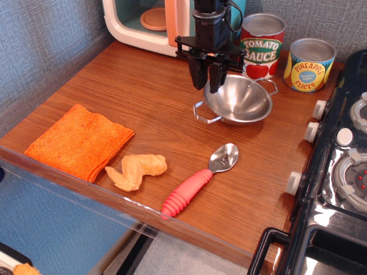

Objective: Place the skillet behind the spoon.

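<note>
The shiny steel skillet [241,102] sits level on the wooden table [132,91], with a wire loop handle at each side. It lies behind the spoon [198,180], which has a silver bowl and a ribbed red-pink handle and lies near the front edge. My gripper [206,85] hangs just over the skillet's left rim. Its two black fingers [198,77] stand apart, with nothing held between them.
A tomato sauce can [261,46] and a pineapple slices can [309,64] stand right behind the skillet. A toy microwave [150,23] is at the back. An orange cloth [79,140] and an orange-yellow toy food piece [136,170] lie at the front left. A black stove [338,172] borders the right.
</note>
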Controlling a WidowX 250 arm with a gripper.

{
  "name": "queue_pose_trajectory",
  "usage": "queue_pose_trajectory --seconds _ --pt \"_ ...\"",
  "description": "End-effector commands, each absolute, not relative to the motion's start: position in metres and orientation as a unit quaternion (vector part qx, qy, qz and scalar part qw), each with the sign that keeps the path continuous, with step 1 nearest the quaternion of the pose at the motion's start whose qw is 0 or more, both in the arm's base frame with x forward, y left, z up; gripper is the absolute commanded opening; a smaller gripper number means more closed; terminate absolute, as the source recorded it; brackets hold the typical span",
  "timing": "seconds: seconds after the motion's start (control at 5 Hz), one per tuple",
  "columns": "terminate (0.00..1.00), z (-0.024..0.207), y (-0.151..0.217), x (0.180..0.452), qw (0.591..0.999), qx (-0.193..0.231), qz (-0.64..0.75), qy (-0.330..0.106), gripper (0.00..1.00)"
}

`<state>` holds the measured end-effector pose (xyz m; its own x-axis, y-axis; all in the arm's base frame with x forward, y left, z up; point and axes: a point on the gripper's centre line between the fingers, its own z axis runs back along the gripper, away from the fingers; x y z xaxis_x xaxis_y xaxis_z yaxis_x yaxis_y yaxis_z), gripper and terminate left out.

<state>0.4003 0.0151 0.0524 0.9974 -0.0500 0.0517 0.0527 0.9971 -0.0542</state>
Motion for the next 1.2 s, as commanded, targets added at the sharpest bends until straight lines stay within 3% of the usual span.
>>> queue_pose_trajectory --seconds 0.0,0.4,0.6,0.8,1.0 --pt "0.0 0.154 0.036 0.367 0.996 0.036 0.004 -0.079 1.0" --pt "0.0 0.143 0.061 0.328 0.997 0.063 0.003 -0.038 1.0" --pt "0.0 0.141 0.068 0.312 0.998 0.051 0.014 -0.04 1.0" --pt "0.0 0.141 0.068 0.312 0.998 0.051 0.014 -0.04 1.0" --pt "1.0 0.141 0.068 0.312 0.998 0.051 0.014 -0.04 1.0"
